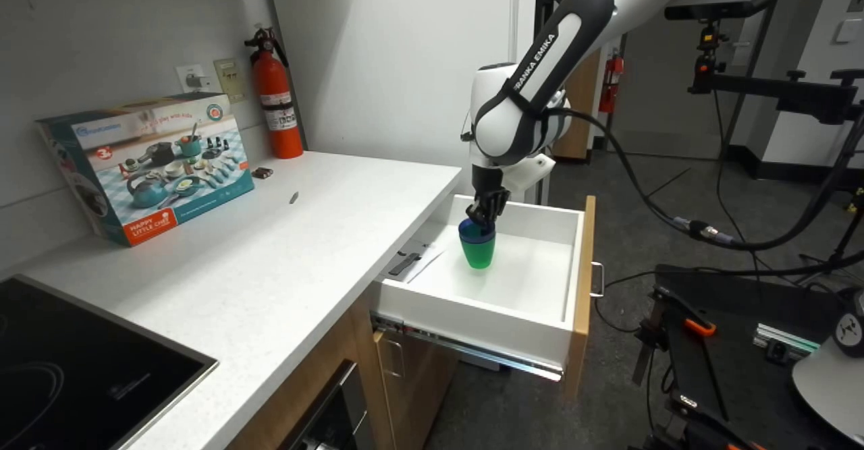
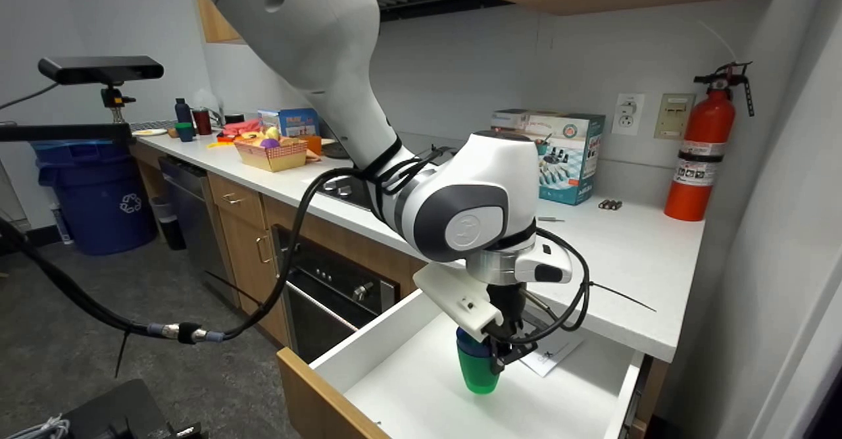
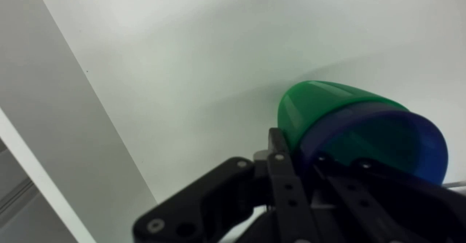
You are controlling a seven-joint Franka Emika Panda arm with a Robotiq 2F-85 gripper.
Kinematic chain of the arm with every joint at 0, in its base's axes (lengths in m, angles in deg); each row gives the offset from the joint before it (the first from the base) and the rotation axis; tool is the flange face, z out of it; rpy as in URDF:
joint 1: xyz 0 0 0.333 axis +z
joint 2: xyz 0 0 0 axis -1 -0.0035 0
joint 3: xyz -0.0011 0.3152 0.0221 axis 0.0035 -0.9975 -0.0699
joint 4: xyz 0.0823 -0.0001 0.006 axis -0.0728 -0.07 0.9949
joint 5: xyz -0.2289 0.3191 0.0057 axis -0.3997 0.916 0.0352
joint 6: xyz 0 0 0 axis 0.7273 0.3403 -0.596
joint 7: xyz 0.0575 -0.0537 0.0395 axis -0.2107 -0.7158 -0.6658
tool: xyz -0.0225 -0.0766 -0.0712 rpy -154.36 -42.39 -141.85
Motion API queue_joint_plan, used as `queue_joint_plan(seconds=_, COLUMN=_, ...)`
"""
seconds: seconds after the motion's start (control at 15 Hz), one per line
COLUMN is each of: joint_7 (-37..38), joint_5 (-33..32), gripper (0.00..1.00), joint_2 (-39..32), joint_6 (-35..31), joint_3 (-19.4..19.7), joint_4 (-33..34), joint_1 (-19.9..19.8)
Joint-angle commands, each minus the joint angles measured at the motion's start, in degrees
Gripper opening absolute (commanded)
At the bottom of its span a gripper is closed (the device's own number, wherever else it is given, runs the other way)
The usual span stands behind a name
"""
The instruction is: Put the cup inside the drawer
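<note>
Leaning slightly inside the open drawer (image 1: 472, 327), the cup (image 1: 480, 253) is pinched at its rim by the gripper (image 3: 300, 155).
Light, stiff, slightly slick handling is expected, best by one wall; whether the drawer's white bottom is touched cannot be told. Alongside, a fire extinguisher (image 1: 273, 99) is borne by a pale countertop (image 1: 270, 234).
</note>
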Motion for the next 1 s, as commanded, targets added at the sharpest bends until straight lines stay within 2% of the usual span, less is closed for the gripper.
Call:
queue_joint_plan(seconds=0.0, joint_7=1.3, joint_5=-0.7, gripper=0.02, joint_2=-1.6, joint_6=-0.6, joint_3=0.3, joint_4=1.4, joint_1=-0.1)
queue_joint_plan(seconds=0.2, joint_7=1.3, joint_5=-0.5, gripper=0.02, joint_2=-2.3, joint_6=-0.5, joint_3=0.1, joint_4=1.7, joint_1=-0.2)
queue_joint_plan(seconds=0.27, joint_7=2.0, joint_5=-0.5, gripper=0.32, joint_2=-2.8, joint_6=-0.5, joint_3=0.1, joint_4=2.0, joint_1=0.3)
queue_joint_plan(seconds=0.4, joint_7=2.7, joint_5=-0.6, gripper=0.4, joint_2=-3.3, joint_6=-0.4, joint_3=0.1, joint_4=2.3, joint_1=0.6)
queue_joint_plan(seconds=0.67, joint_7=2.9, joint_5=0.1, gripper=0.71, joint_2=-2.8, joint_6=-0.2, joint_3=-0.5, joint_4=2.5, joint_1=0.1)
queue_joint_plan(seconds=0.93, joint_7=1.8, joint_5=1.5, gripper=1.0, joint_2=1.4, joint_6=1.6, joint_3=-1.4, joint_4=2.1, joint_1=-0.7)
